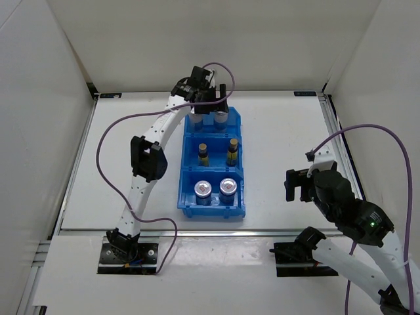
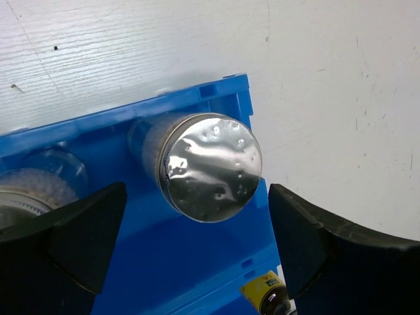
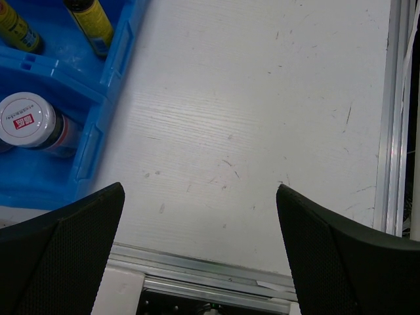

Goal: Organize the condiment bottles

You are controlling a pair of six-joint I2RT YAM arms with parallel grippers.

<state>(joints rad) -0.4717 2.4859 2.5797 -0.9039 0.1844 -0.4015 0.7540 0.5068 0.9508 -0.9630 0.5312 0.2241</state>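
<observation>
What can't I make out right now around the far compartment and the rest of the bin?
- Top view: the left gripper overlaps the far compartment of the bin, so the shakers show only in part.
- Left wrist: the second shaker is blurred, cut by the left edge and a finger.
- Left wrist: an amber bottle is cut by the bottom edge.
- Right wrist: one jar shows; the other lies beyond the left edge.

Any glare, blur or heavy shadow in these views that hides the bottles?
Left wrist: bright glare on the silver shaker cap, dimples readable, near fingers dark and soft. Top external: even light, the left arm overlaps the blue bin at its far end. Right wrist: table grain sharp, no glare.
</observation>
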